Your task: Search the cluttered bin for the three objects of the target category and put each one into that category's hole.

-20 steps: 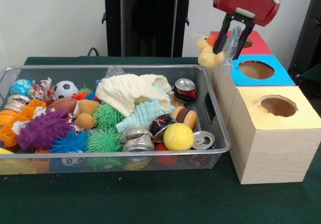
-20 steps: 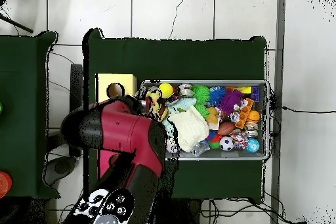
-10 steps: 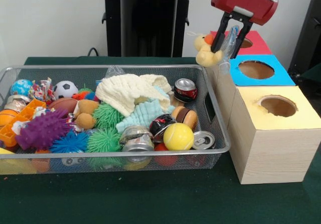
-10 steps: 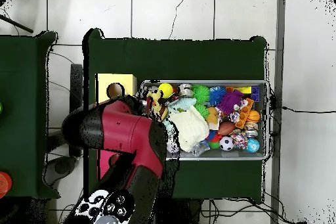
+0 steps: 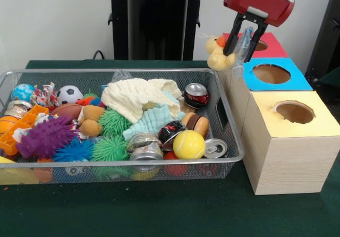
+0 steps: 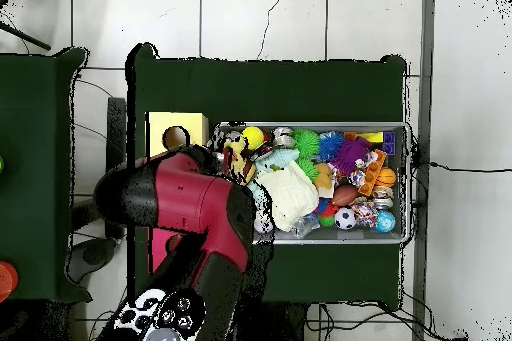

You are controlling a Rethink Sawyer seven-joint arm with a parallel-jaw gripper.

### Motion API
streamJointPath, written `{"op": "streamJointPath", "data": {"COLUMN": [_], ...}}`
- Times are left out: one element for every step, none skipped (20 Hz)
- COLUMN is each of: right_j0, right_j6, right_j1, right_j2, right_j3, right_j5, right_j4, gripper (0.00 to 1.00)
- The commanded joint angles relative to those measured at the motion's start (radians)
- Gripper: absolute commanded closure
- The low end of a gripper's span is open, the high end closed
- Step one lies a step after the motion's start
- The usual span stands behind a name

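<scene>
Front view first: the red gripper [image 5: 241, 35] hangs high at the right with its 2 black jaws clamped on clear wrapping and a yellow plush duck [image 5: 219, 54] beside the left jaw, up in the air, clear of everything below. The duck is small and soft, pale yellow with an orange patch near its head, and the clear wrapping trails between the jaws. It hangs above the gap between the wire bin [image 5: 228, 157] and the row of boxes, just beside the blue-topped box [image 5: 276, 83], whose round hole is open. Behind that sits a red-topped box [image 5: 271, 47], and nearest the camera a yellow-topped box [image 5: 303, 121] with its own hole.

Down in the bin it's a crowd: a cream knitted cloth [image 5: 135, 96], a yellow tennis ball [image 5: 188, 144], a red soda can [image 5: 196, 95], green spiky balls [image 5: 109, 148], a purple spiky toy [image 5: 45, 137], a small soccer ball [image 5: 69, 94].

Overhead view, the red arm [image 6: 190, 202] covers the bin's end on the green desk [image 6: 270, 92], with the duck showing beside it.
</scene>
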Motion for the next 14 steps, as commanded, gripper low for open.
{"op": "streamJointPath", "data": {"right_j0": [-0.005, -0.005, -0.004, -0.004, -0.005, -0.005, -0.006, -0.007, -0.007, -0.006, -0.005, -0.004, -0.002, -0.001], "right_j6": [0.277, 0.276, 0.277, 0.277, 0.276, 0.276, 0.274, 0.274, 0.272, 0.272, 0.272, 0.272, 0.272, 0.27], "right_j1": [0.03, 0.03, 0.031, 0.031, 0.032, 0.033, 0.033, 0.033, 0.032, 0.032, 0.031, 0.03, 0.025, 0.021], "right_j2": [0.03, 0.03, 0.027, 0.027, 0.027, 0.027, 0.027, 0.027, 0.027, 0.026, 0.024, 0.022, 0.016, 0.014], "right_j3": [0.004, 0.003, 0.001, 0.0, -0.001, -0.003, -0.003, -0.003, -0.001, -0.002, -0.004, -0.005, -0.01, -0.012], "right_j5": [0.129, 0.133, 0.133, 0.134, 0.135, 0.136, 0.138, 0.137, 0.135, 0.139, 0.143, 0.147, 0.164, 0.173], "right_j4": [0.029, 0.029, 0.028, 0.028, 0.028, 0.028, 0.027, 0.027, 0.026, 0.026, 0.025, 0.025, 0.024, 0.023], "gripper": [1.0, 1.0, 1.0, 1.0, 1.0, 1.0, 1.0, 1.0, 1.0, 1.0, 1.0, 1.0, 1.0, 1.0]}}
